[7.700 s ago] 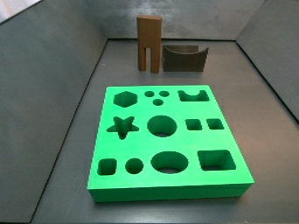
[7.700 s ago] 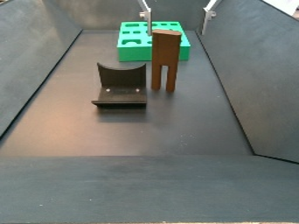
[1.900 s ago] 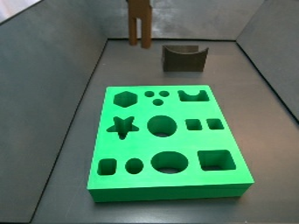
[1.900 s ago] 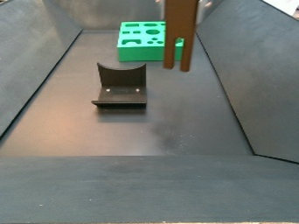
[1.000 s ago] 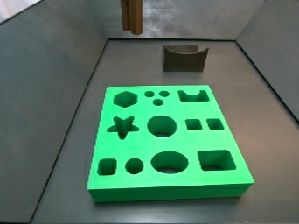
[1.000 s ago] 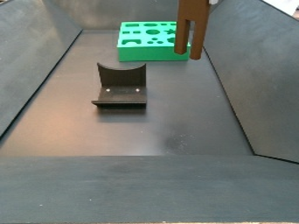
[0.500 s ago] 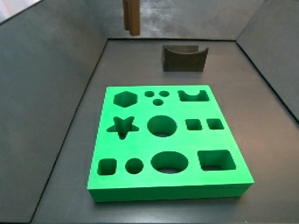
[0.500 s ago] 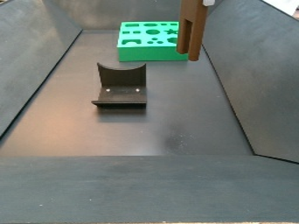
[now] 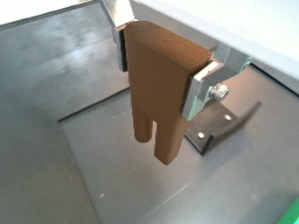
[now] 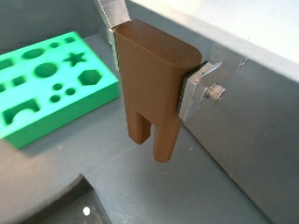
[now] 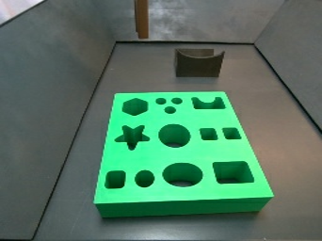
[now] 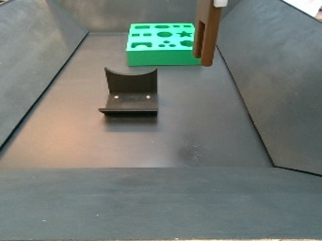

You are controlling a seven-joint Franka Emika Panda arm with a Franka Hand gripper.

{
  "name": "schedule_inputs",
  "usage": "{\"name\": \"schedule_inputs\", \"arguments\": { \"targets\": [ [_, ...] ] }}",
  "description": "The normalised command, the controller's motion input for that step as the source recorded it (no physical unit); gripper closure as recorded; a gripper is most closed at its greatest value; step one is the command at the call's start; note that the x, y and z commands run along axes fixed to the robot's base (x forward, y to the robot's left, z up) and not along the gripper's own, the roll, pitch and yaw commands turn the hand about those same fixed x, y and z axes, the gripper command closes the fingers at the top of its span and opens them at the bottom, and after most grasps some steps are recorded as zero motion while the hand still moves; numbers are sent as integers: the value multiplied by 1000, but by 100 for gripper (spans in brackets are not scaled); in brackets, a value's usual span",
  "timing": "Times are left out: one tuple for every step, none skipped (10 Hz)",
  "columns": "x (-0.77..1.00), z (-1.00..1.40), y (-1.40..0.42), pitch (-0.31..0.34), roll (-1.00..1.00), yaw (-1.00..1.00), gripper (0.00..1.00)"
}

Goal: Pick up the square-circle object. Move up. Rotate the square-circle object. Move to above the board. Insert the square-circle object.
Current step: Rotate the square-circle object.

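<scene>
Dark grey walls are enclosing a matte black floor, where a low dark grey-brown block with a curved notch [image 12: 130,91] is sitting well apart from the large flat bright green board with cut-out holes [image 11: 180,151]. High near the back wall, the tool [image 9: 162,69] is gripping the tall, narrow brown two-pronged square-circle object [image 9: 160,87], silver plates clamped on its solid upper half, prongs hanging down. Rotation looks like the step in hand, and turning slowly without loosening the clamp should be keeping the piece clear of the walls.

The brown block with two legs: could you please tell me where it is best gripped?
On its solid upper half, from above, across the two narrow ends, one rounded and one flat. The gripper holds the brown block just so, leaving its two legs free below to enter the green board.
</scene>
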Motion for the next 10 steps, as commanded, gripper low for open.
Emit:
{"name": "schedule_inputs", "arguments": {
  "targets": [
    [-1, 1, 38, 1, -9, -1000, 100],
    [-1, 1, 35, 1, -10, -1000, 100],
    [-1, 1, 32, 2, -11, -1000, 100],
    [-1, 1, 30, 2, -12, -1000, 100],
    [0, 1, 28, 2, -13, -1000, 100],
    [0, 1, 27, 2, -14, -1000, 100],
    [0, 1, 27, 2, -15, -1000, 100],
    [0, 1, 26, 2, -17, -1000, 100],
    [0, 1, 26, 3, -18, -1000, 100],
    [0, 1, 26, 3, -21, -1000, 100]
  ]
}}
